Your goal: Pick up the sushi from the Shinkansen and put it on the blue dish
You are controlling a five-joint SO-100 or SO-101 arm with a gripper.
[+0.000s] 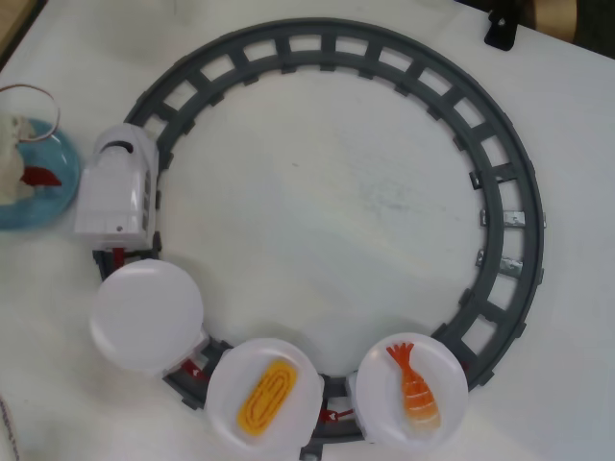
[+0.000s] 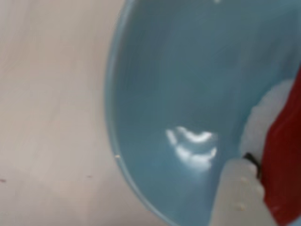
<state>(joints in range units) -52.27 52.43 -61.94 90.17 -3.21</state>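
The blue dish (image 1: pixel 43 206) lies at the far left of the overhead view, just left of the white Shinkansen (image 1: pixel 117 187) on the grey track. My white gripper (image 1: pixel 19 173) hangs over the dish, shut on the sushi (image 1: pixel 40 177), whose dark-red tip sticks out to the right. In the wrist view the blue dish (image 2: pixel 188 84) fills most of the frame. The sushi (image 2: pixel 282 160), red slab on white rice, sits at the right edge against one white finger (image 2: pixel 235 193). The other finger is out of frame.
Behind the train, three round white plates ride the track: an empty one (image 1: pixel 146 315), one with yellow egg sushi (image 1: pixel 264 396), and one with orange shrimp sushi (image 1: pixel 413 387). The grey track ring (image 1: pixel 500 192) circles the table's middle. A black clamp (image 1: pixel 500 24) is at the top right.
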